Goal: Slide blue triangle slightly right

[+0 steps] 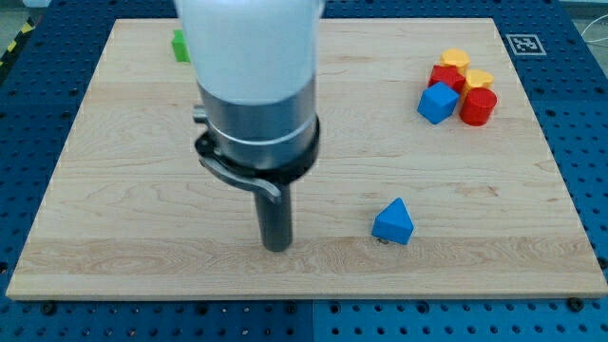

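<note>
My tip [276,248] sits on the worktop [142,228] left of the blue triangle [393,221], apart, bare rod holding nothing.

Bright, even overhead light on the wooden board [114,190]; soft faint shadows, white arm housing [249,43] slightly overexposed, focus sharp.

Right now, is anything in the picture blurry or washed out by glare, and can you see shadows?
Camera view: the arm's white housing is overexposed and soft; my tip and the blue triangle are sharp, each with only a faint shadow at its base; no glare on the wooden board.
</note>
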`<action>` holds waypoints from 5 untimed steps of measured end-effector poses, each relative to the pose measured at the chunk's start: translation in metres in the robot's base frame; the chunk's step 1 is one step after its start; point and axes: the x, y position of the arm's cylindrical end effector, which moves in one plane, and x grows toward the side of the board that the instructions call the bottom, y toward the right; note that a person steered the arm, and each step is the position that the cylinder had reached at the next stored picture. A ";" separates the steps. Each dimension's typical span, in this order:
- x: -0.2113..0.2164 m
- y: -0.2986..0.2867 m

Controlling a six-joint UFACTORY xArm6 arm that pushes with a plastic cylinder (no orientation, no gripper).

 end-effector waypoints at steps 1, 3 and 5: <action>0.002 0.038; -0.027 0.100; -0.005 0.117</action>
